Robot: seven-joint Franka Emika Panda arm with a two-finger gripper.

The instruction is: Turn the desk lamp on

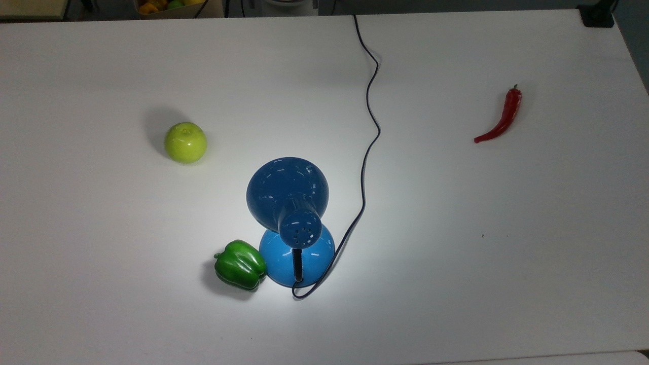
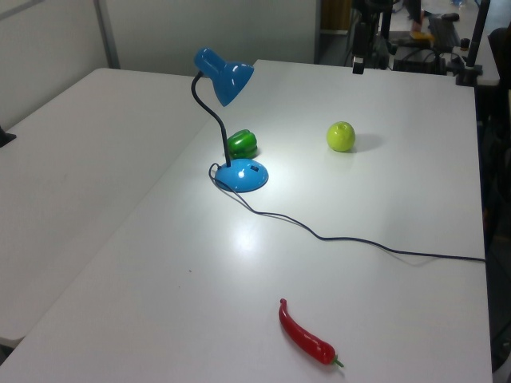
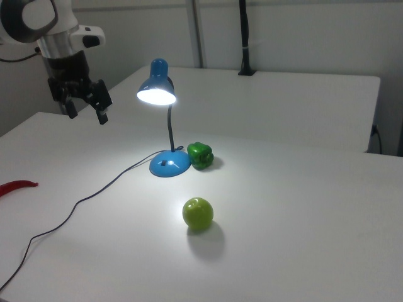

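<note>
I see the desk lamp [image 1: 290, 223] lit: in the right view its shade glows and throws a bright patch on the white table [image 1: 507, 243]. The lamp stands near the table's middle, round base flat, shade tilted down on the curved black neck. A green pepper [image 1: 240, 264] sits touching or just beside the base on the top view's left. The black cord [image 1: 369, 132] leaves the base and snakes off toward the top view's upper edge. A green apple [image 1: 185, 142] lies well apart from the lamp, on the top view's left; a red chili [image 1: 501, 117] lies far off on the top view's right. The gripper [image 3: 85, 112] hangs in the air, well apart from the lamp, at the right view's left, fingers spread wide and holding nothing.
</note>
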